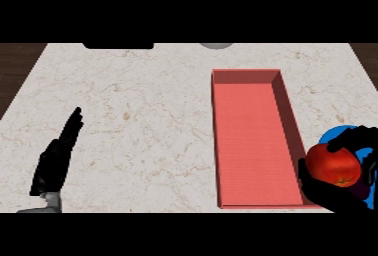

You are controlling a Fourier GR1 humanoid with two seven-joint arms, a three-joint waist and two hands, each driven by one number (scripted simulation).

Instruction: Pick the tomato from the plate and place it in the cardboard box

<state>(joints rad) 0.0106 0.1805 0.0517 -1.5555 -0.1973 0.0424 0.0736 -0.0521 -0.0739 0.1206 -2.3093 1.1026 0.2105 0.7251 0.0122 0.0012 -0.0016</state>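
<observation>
Marble counter (148, 100), pale with tan veins, filled your view; dark wood floor (15, 65) showed past its far corners. Your landmark was the red cardboard box (255, 140), long, open-topped, lying lengthwise away from you. Just right of the box's near end, your right hand (332, 192) had fingers and thumb curled round the tomato (334, 164), over the blue plate (341, 134). Well left of the box, your left hand (57, 157) rested with straight fingers, holding nothing.
</observation>
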